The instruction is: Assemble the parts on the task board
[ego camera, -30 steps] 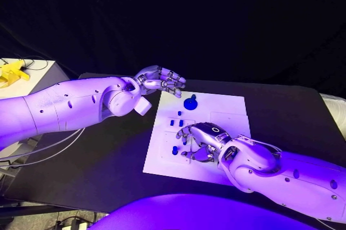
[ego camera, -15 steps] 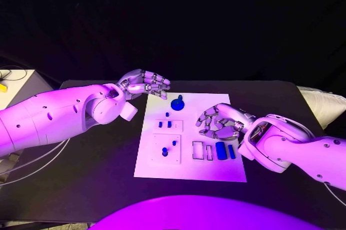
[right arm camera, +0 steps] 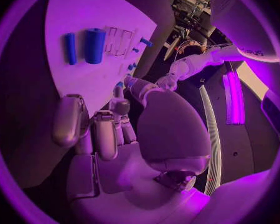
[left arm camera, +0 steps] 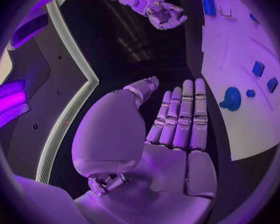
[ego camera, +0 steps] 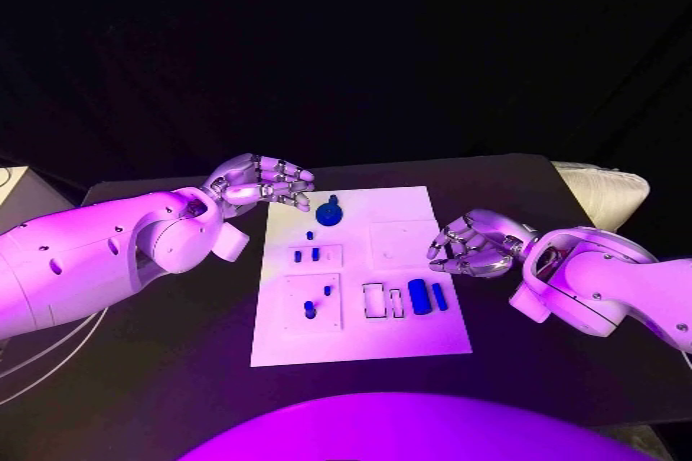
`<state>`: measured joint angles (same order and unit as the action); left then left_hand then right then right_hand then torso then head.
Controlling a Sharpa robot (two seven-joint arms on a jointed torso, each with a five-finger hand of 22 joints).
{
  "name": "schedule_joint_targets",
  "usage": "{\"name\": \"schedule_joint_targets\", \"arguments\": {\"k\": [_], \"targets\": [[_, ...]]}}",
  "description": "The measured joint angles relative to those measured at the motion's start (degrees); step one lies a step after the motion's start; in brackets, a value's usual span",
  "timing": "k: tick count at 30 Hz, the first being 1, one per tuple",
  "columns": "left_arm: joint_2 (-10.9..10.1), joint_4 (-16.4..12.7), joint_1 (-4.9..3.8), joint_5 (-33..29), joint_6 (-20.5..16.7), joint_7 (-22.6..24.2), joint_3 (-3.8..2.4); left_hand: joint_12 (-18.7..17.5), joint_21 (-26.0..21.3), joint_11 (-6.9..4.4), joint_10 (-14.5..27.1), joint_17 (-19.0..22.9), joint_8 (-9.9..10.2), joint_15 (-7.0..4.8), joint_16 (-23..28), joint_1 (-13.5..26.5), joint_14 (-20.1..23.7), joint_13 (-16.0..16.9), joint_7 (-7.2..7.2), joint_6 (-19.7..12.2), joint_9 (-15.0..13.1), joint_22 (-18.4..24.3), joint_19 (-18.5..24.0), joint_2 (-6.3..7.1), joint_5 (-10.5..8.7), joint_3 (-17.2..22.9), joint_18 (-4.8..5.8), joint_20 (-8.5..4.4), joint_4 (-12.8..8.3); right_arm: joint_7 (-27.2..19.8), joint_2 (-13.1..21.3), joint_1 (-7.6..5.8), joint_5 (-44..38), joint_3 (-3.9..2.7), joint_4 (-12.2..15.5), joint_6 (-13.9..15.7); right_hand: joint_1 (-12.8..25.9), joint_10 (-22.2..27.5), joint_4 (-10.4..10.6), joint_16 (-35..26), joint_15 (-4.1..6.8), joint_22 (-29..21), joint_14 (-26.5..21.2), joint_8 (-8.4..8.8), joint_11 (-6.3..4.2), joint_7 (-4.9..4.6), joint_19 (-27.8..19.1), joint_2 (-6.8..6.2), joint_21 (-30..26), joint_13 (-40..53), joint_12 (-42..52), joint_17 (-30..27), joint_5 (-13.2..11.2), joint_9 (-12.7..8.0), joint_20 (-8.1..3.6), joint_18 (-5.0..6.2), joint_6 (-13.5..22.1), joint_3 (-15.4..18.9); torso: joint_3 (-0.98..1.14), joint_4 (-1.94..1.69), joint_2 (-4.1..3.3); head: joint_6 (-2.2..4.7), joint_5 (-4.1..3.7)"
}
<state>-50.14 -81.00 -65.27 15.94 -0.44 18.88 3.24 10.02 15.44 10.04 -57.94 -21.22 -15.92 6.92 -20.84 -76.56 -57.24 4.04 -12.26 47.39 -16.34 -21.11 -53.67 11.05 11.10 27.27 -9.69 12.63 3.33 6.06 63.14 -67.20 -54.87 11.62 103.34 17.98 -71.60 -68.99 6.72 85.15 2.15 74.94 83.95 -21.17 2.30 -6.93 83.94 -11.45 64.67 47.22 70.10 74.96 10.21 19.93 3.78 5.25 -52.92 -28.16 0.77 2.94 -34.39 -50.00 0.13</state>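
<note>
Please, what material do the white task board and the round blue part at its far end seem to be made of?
The task board looks like matte white plastic or painted sheet: flat, even, without glare. The round blue part looks like moulded or printed plastic, uniform in colour and dull. Neither can be told for certain.

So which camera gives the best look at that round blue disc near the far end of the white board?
The left wrist view: the round blue disc appears large and unobstructed on the task board. The head view shows it small, beside the left hand. I cannot make it out in the right wrist view.

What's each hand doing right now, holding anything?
Left hand: open, fingers straight, holding nothing.
Right hand: fingers curled in; cannot tell whether it holds a part.
</note>
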Motion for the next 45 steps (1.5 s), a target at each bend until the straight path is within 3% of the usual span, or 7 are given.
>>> {"name": "schedule_joint_targets", "arguments": {"k": [6,11,21,27,28,32,45], "targets": [[-0.3,-1.0,0.22,1.2,-0.2,-0.2,0.00,1.1,-2.4,0.00,0.8,-0.5,-0.3,0.29,-1.3,2.6,1.6,0.1,0.35,-0.8,0.1,1.6,0.9,1.35,0.00,-2.4,0.00,0.68,2.0,2.0,2.3,1.16,-1.1,0.56,0.9,0.1,2.4,-0.8,1.9,0.0,0.00,0.0,0.0,0.33,0.00,-0.03,0.0,-1.74,1.3,2.4,0.0,0.0,0.0,-0.2,0.00,0.00,0.1,1.6,-0.01,0.04,0.04,0.00,-1.17],[-0.4,-1.3,0.26,2.2,-0.3,-0.4,0.00,2.4,-3.7,-0.21,1.0,-0.7,-0.3,0.12,-2.3,2.9,2.1,0.3,0.69,-2.7,0.3,2.8,0.4,1.41,0.00,-6.1,0.00,1.11,3.5,3.7,2.0,2.25,-3.1,0.79,1.4,0.3,3.5,-1.1,3.6,0.0,0.00,0.0,0.0,0.78,-0.10,-0.03,0.0,-2.86,1.4,3.5,0.0,0.0,4.1,-0.2,0.00,0.00,-0.3,3.3,-0.03,-0.05,0.03,0.00,-1.40],[-0.7,-1.6,0.29,3.3,-0.6,-0.5,0.00,3.3,-4.0,-0.43,0.8,-0.9,-1.2,0.04,-3.1,2.1,2.2,0.7,0.96,-2.9,0.1,3.4,-0.5,0.55,0.00,-7.4,-0.01,0.81,4.3,6.6,-0.6,3.60,-7.3,0.87,1.3,1.1,3.9,-7.5,5.7,2.5,0.00,0.0,0.0,0.78,-0.31,0.16,0.0,-2.87,8.9,16.3,6.2,0.0,4.1,-0.1,0.00,-1.81,-0.5,6.7,0.00,-0.15,-0.01,0.01,-0.83],[-0.8,-1.6,0.29,3.4,-0.9,-0.7,0.00,3.5,-4.0,-0.43,0.8,-1.0,-1.5,0.05,-3.3,1.8,2.2,0.7,0.81,-2.6,0.0,3.5,-0.9,0.25,0.00,-7.4,0.00,0.79,4.3,8.7,-1.8,4.44,-9.6,0.88,0.8,1.5,3.9,-9.7,7.7,3.7,0.00,0.0,0.0,0.78,-0.28,0.26,0.0,-2.86,12.7,22.6,9.1,0.0,4.1,0.2,0.01,-1.86,-0.6,9.6,0.00,-0.05,-0.01,0.01,-0.68],[-0.8,-1.6,0.29,3.4,-1.0,-0.7,0.00,3.5,-4.1,-0.43,0.8,-1.0,-1.5,0.05,-3.3,1.8,2.2,0.7,0.70,-2.5,0.0,3.5,-0.9,0.25,0.00,-7.4,0.00,0.79,4.3,9.1,-1.9,4.58,-9.9,0.88,0.7,1.6,3.9,-9.9,8.1,3.7,0.00,0.0,0.0,0.78,-0.30,0.26,0.0,-2.84,13.3,23.5,9.6,0.0,4.1,0.2,0.01,-2.66,-0.6,10.0,0.00,-0.05,-0.01,0.01,-0.68],[-0.8,-1.6,0.30,3.5,-1.2,-0.9,0.00,3.5,-4.2,-0.43,0.8,-1.0,-1.7,0.05,-3.3,1.5,2.2,0.7,0.81,-2.2,0.0,3.6,-0.9,-0.04,0.00,-7.4,0.00,0.79,4.3,10.6,-2.6,5.13,-11.2,0.90,0.5,1.8,3.5,-10.7,9.1,4.2,0.01,0.0,0.0,0.78,-0.35,0.26,0.0,-1.88,15.1,25.4,10.4,0.0,4.1,0.3,0.01,-2.66,-0.6,11.0,0.00,-0.02,-0.01,0.01,-0.68],[-0.8,-1.5,0.30,3.5,-1.5,-1.6,0.00,3.7,-4.2,-0.42,0.8,-1.0,-1.7,0.05,-3.3,1.5,2.2,0.7,0.81,-2.2,0.0,3.6,-0.9,-0.04,0.00,-7.4,0.00,0.79,4.3,13.7,-5.3,6.23,-14.4,0.88,-0.6,2.2,3.4,-11.6,9.8,4.5,0.01,0.0,0.0,0.78,-0.39,0.50,0.0,-1.60,17.3,27.7,11.5,0.0,4.1,0.7,0.01,-2.66,-1.3,13.0,0.07,0.03,-0.04,0.01,-0.60]]}}
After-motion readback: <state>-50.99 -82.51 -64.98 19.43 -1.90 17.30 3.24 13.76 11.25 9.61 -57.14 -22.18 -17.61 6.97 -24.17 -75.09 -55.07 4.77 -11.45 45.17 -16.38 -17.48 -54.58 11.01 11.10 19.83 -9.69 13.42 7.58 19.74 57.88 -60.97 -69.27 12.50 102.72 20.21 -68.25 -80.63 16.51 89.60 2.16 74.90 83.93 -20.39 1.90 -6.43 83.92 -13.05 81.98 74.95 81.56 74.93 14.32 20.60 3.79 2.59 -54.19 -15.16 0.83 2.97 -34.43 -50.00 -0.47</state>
